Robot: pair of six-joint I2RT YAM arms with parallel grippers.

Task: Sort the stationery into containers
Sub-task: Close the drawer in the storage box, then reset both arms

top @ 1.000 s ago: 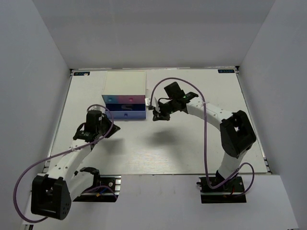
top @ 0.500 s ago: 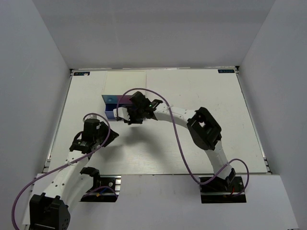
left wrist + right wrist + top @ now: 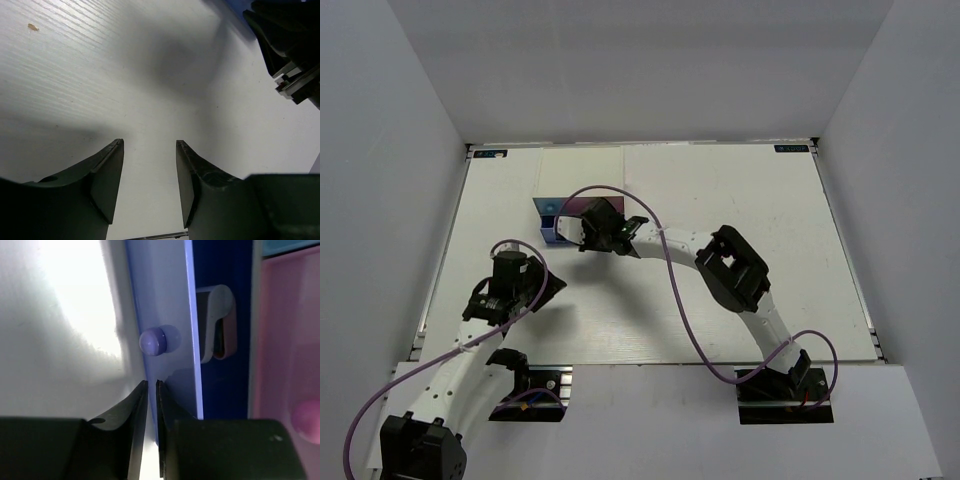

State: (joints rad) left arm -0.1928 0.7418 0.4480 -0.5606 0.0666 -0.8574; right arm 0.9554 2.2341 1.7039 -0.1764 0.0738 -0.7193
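Right end effector [image 3: 151, 385]: barely parted, nothing held, tips just below knob [image 3: 152, 341] of dark blue drawer [image 3: 170, 290], ajar, pale item [image 3: 216, 322] inside | left end effector [image 3: 150, 145]: half parted, empty, above bench [image 3: 100, 75] | knob probably best centred between tips first.

left arm [image 3: 470, 335] bent low | left gripper [image 3: 149, 145] jaws apart | right arm [image 3: 680, 248] stretched leftward | right gripper [image 3: 151, 385] jaws barely parted
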